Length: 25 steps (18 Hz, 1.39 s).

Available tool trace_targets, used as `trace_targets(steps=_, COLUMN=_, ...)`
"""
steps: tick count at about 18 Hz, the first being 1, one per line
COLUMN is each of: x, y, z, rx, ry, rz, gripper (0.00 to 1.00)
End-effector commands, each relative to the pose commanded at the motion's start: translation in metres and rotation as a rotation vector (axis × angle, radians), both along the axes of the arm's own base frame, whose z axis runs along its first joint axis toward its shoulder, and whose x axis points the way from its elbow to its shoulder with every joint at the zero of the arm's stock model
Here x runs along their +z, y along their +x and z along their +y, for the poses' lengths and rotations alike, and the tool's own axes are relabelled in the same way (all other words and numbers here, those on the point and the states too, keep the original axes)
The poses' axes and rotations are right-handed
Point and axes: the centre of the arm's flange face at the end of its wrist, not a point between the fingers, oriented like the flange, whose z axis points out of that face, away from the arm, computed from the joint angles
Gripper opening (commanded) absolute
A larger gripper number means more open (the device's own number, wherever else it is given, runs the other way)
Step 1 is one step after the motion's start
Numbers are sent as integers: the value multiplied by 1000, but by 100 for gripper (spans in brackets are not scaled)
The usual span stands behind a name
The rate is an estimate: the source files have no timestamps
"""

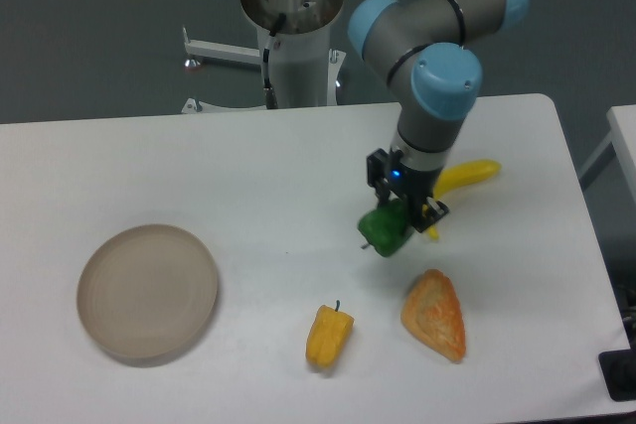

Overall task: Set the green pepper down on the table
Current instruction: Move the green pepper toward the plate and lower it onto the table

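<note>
The green pepper (385, 228) is a small glossy dark-green lump over the middle right of the white table (248, 176). My gripper (400, 212) holds it from above and its dark fingers close around its top. The pepper is lifted well clear of the tabletop. The round beige plate (148, 291) lies far to the left, empty.
A yellow pepper (328, 335) lies in front of the green one. An orange wedge-shaped slice (435, 314) lies to the front right. A yellow banana (465, 176) lies behind the gripper, partly hidden by it. The arm's base (296, 27) stands at the back edge.
</note>
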Motion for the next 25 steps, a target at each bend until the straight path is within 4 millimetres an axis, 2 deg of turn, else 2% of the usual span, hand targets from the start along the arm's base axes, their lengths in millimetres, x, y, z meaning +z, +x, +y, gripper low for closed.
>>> trace_targets(steps=5, x=-35, y=30, z=-7, rx=159, ry=30, rz=-71, gripper=26)
trace_targets(steps=7, x=-41, y=48, z=0, rx=170, ry=34, rz=-79, gripper=26)
trace_targets(steps=11, x=-54, y=65, z=6, rx=151, ry=30, rz=-80, gripper=27)
trace_targets(steps=19, x=-67, y=66, z=14, rx=42, ry=50, rz=-62, gripper=27)
trace_targets(steps=25, x=-78, y=65, z=15, rx=35, ry=37, rz=-72, gripper=27)
